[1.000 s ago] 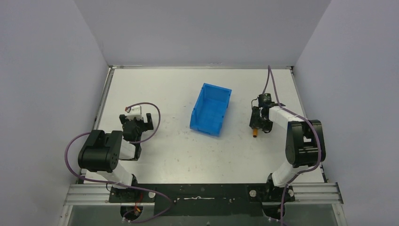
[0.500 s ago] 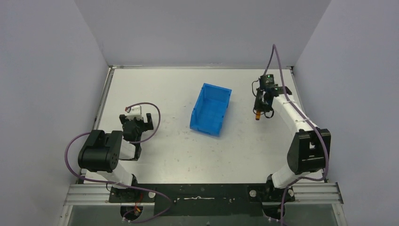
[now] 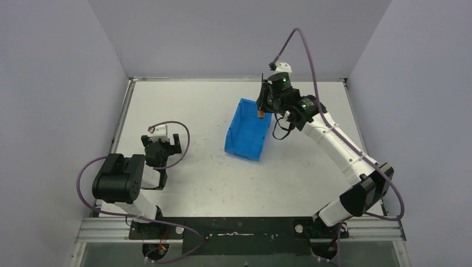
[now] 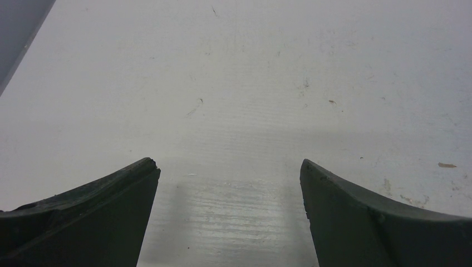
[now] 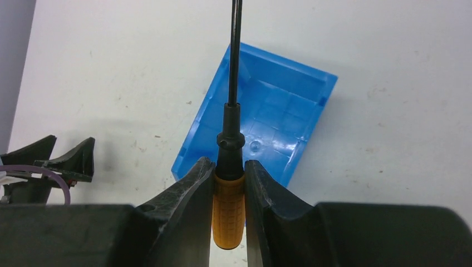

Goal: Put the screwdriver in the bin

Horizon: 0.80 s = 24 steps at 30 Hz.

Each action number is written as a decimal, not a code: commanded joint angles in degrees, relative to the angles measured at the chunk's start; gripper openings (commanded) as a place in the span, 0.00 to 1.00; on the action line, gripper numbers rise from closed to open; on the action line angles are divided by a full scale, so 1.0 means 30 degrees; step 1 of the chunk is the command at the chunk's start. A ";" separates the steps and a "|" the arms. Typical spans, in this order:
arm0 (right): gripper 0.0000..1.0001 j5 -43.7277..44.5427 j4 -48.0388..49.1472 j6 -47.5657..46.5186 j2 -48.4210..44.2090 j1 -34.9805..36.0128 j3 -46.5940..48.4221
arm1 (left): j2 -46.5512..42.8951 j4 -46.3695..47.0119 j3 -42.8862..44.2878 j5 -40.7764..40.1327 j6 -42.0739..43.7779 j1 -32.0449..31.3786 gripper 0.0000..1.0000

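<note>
**Screwdriver (image 5: 228, 214) lined up over the bin (image 3: 242, 149)**

Right end effector (image 5: 229, 167) is pinched on the orange handle, upper centre of the top view, over the blue bin. I'd guess that's so letting go drops it inside. Left end effector (image 4: 228, 167) sits wide, empty, lower left.

The orange-handled screwdriver (image 5: 229, 208) hangs in the air above the upright blue bin (image 5: 278, 119).

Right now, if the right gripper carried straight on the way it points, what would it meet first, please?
Probably the blue bin, its open inside, with the screwdriver held by the right gripper touching first; depth is unclear.
</note>
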 commanded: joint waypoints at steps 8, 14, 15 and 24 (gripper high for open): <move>0.00 -0.0497 0.2575 0.1225 0.5883 0.1109 -0.1848 | -0.0095 0.1113 0.0416 0.0121 -0.0065 0.0072 0.97; 0.00 -0.0493 0.2845 0.1168 0.8365 0.1145 -0.1769 | -0.0101 0.1126 0.0412 0.0113 -0.0075 0.0070 0.97; 0.00 -0.0429 0.2897 0.1168 0.8672 0.1156 -0.1733 | -0.0104 0.1114 0.0408 0.0113 -0.0081 0.0070 0.97; 0.30 -0.0060 0.2774 0.1369 1.0180 0.1204 -0.1008 | -0.0081 0.1106 0.0419 0.0125 -0.0085 0.0070 0.97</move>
